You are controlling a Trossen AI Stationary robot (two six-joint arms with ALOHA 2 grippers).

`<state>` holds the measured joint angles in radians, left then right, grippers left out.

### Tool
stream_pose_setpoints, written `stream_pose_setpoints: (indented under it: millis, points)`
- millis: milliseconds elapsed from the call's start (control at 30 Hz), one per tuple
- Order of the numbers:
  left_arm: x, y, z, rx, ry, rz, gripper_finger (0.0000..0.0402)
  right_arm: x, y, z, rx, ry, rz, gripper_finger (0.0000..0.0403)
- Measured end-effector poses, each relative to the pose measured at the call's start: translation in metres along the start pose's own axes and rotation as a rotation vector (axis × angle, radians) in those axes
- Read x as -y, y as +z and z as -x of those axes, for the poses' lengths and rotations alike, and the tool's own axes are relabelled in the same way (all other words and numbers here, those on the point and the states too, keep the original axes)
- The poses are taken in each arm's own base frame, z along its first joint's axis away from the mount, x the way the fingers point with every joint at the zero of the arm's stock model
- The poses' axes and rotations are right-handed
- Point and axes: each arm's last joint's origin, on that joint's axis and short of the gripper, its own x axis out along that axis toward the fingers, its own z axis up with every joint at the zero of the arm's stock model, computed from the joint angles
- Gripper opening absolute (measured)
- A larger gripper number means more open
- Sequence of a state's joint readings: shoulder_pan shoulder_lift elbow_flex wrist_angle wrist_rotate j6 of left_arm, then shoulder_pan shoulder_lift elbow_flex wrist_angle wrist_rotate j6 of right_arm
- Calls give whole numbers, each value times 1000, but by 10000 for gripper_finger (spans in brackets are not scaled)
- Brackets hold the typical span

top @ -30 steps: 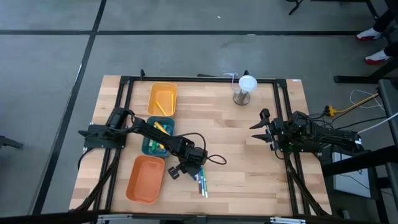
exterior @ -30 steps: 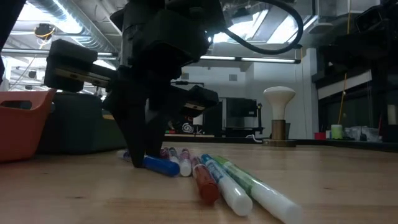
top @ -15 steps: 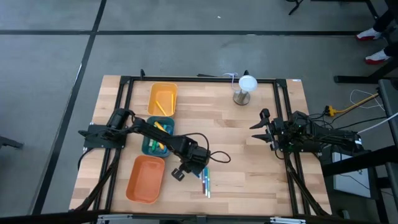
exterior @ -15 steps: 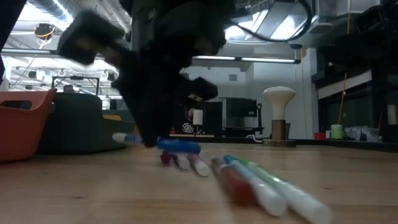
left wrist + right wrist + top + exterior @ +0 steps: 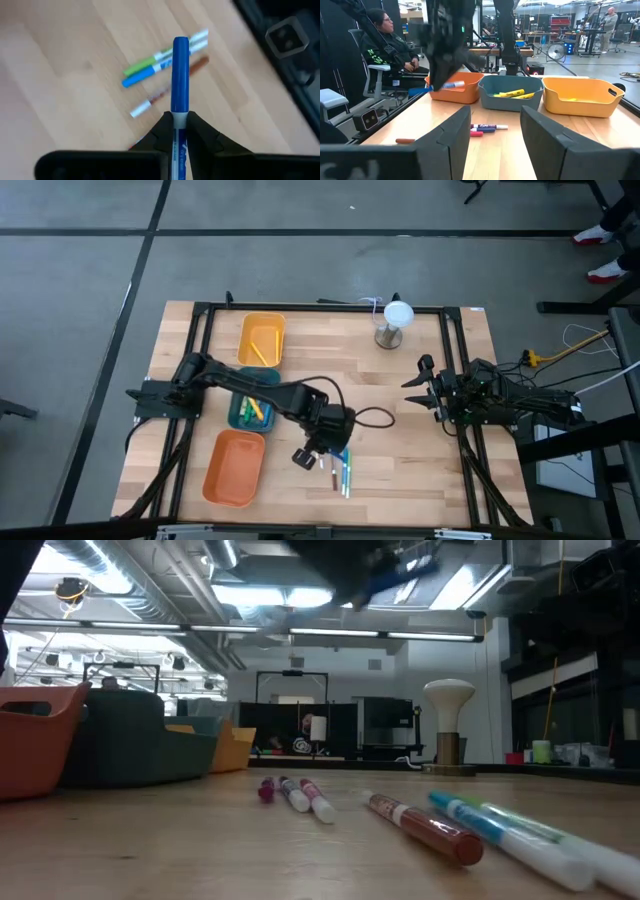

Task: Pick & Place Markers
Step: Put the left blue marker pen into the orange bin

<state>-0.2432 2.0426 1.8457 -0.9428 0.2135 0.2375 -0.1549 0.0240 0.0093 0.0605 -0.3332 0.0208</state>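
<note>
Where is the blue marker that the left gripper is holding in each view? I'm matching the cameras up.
High view: hidden under the left gripper, above the loose markers.
Low view: a blurred blue marker up at the top, off the table.
Left wrist view: centre, clamped between the fingers.
Right wrist view: held in front of the orange tray.
Shared landmark: the teal tray.

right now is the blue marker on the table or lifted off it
Lifted. The left gripper is shut on the blue marker, holding it in the air above the loose markers lying on the table.
</note>
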Motion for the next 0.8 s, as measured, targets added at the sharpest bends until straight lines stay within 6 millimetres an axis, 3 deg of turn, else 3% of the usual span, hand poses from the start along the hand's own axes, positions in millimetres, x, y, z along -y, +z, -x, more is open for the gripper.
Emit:
stream_pose_setpoints:
  millis: [267,467,800]
  points:
    - [2,32,60,144,48,-18,25,0,0,0,0,0,0,170]
    - [3,39,96,192,64,22,25,0,0,0,0,0,0,170]
    - [19,38,116,153,32,160,25,0,0,0,0,0,0,170]
